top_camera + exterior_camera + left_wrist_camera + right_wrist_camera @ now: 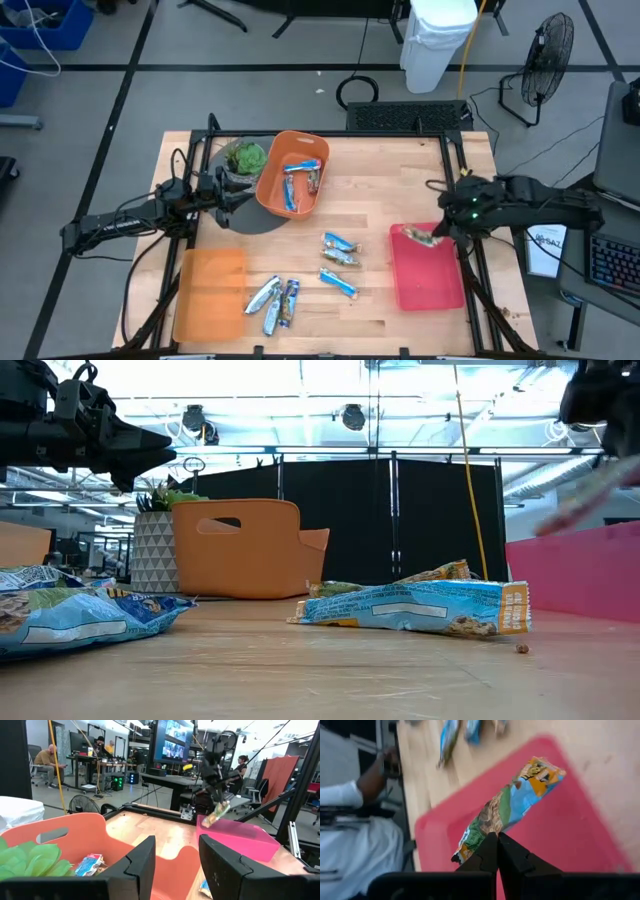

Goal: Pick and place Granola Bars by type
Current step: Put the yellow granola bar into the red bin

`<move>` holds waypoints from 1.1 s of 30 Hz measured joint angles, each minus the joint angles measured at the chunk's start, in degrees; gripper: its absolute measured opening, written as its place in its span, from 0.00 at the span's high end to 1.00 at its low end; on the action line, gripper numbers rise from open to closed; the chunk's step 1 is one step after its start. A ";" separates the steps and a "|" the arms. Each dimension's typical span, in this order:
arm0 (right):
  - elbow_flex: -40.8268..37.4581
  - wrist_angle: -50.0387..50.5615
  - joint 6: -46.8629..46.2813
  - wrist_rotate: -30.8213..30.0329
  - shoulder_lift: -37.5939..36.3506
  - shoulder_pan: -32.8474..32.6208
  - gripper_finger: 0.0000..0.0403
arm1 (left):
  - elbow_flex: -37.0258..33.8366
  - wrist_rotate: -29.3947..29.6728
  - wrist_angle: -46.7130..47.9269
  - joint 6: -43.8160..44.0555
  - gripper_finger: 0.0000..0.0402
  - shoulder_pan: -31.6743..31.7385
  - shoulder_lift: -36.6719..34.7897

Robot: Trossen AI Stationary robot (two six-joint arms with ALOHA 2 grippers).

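Sort partly done: orange bin (270,190) holds a few granola bars, right end effector (497,836) clenched on a brownish-green bar (506,807) above red tray (428,285), left end effector (175,865) released beside the bin, six bars loose on bench (400,180).

left arm reached in from table's left edge, left gripper (238,196) level, fingers (140,865) apart, nothing between | right arm came in from right edge, right gripper (440,237) angled down, fingers (487,851) pinched on a bar (510,807)
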State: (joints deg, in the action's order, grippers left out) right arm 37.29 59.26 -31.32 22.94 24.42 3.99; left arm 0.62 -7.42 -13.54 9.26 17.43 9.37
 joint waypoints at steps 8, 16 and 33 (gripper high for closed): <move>-5.97 -3.20 -1.23 2.81 3.14 -2.83 1.00 | 0.00 0.00 0.00 -0.01 0.62 0.00 -0.02; -12.20 -12.73 -4.45 4.27 4.67 -2.95 0.98 | 0.00 0.00 0.00 -0.02 0.62 0.00 0.00; -16.23 -33.61 -1.34 7.17 4.63 -2.98 0.66 | 0.00 0.00 0.00 -0.02 0.62 0.00 -0.01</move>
State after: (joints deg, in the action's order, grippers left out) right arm 21.06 25.66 -32.66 30.10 29.05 1.02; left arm 0.62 -7.42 -13.54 9.24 17.43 9.35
